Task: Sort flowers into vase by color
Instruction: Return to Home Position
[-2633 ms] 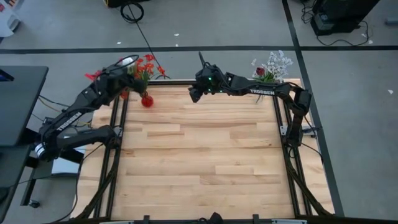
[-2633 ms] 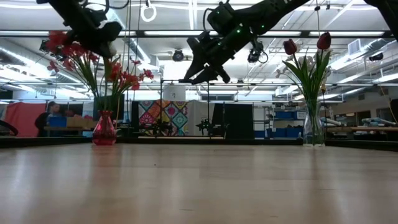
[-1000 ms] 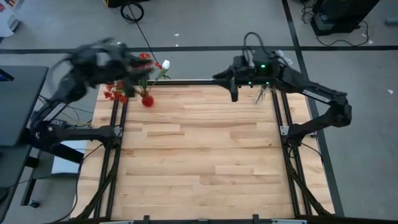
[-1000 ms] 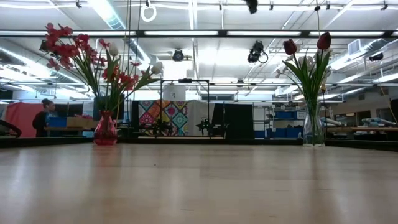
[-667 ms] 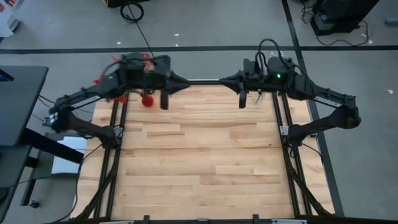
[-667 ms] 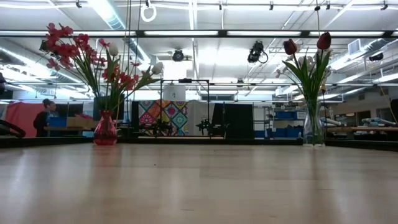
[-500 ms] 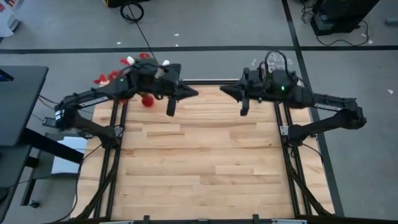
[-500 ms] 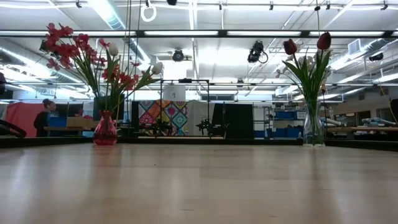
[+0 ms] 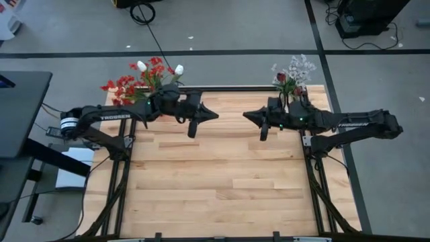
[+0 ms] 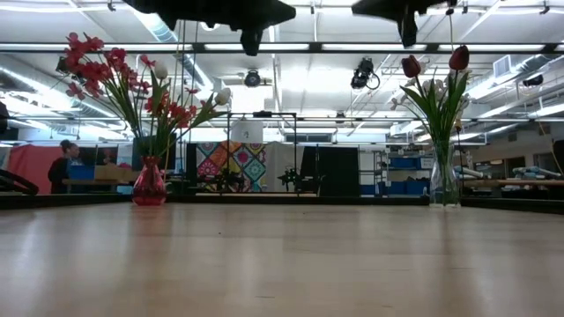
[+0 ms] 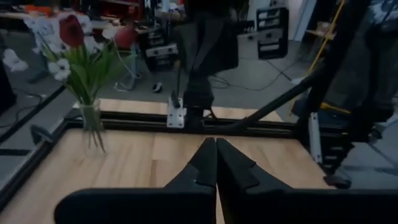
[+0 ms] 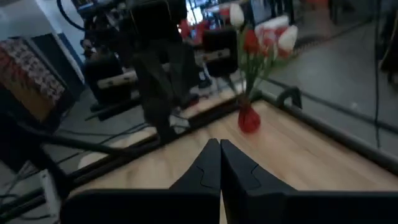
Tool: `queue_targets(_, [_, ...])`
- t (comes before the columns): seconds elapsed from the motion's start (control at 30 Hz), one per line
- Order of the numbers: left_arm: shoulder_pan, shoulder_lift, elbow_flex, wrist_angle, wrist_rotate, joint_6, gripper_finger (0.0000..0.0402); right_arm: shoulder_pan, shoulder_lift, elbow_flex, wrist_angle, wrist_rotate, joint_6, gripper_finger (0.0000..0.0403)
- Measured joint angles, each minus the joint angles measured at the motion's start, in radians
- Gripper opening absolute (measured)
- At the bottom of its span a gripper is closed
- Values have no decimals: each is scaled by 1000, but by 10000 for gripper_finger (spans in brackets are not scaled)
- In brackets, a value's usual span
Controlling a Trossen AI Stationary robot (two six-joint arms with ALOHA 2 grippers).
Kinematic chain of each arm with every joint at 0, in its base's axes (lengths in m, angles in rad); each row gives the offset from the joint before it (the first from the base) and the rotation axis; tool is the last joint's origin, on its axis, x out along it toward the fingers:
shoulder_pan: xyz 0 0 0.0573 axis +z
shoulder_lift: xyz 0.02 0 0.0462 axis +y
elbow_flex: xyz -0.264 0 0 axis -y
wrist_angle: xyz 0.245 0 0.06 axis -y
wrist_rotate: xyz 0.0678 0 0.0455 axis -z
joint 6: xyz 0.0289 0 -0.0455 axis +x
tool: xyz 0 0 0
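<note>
**Both arms drawn in over the far half of the table, flowers in their vases**

We judge this to be the fold back to rest. The left hand [image 9: 213, 115] and the right hand [image 9: 246, 115] point at each other across the middle of the table's far half, apart. In the wrist views each has its fingers pressed together and holds nothing.

To fold well, we would draw both arms back evenly, keep the hands as they are, and swing the elbows wide of the bouquets, since each arm runs close beside one.

The red vase [image 10: 148, 185] stands at the far left corner, holding red clusters [image 10: 92, 62] and white tulip buds [image 9: 141, 65]. The clear glass vase [image 10: 445, 176] stands at the far right corner, holding maroon tulips [image 10: 411, 66] and pale sprigs [image 9: 299, 66].

The room is a workshop with strip lights overhead and a grey floor with cables. A person [image 10: 63, 163] shows far off on the left. The table [image 9: 215, 181] is pale wood planking in a dark frame.
</note>
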Motion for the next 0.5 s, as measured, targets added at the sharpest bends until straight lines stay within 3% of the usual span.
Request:
queue_targets(0.07, [-2,-15,-30,12,0,-23,4,16,-4,-14,13,-9,24,4])
queue_targets(0.2, [-25,-45,-113,110,-3,-28,4,82,-17,-31,41,-19,-133,3])
queue_targets(0.4, [-45,-78,-359,377,-58,-118,4,123,-65,-92,65,-51,-196,2])
queue_targets(0.5, [-44,-123,-473,465,-98,-156,4,116,-98,-178,159,-63,-229,2])
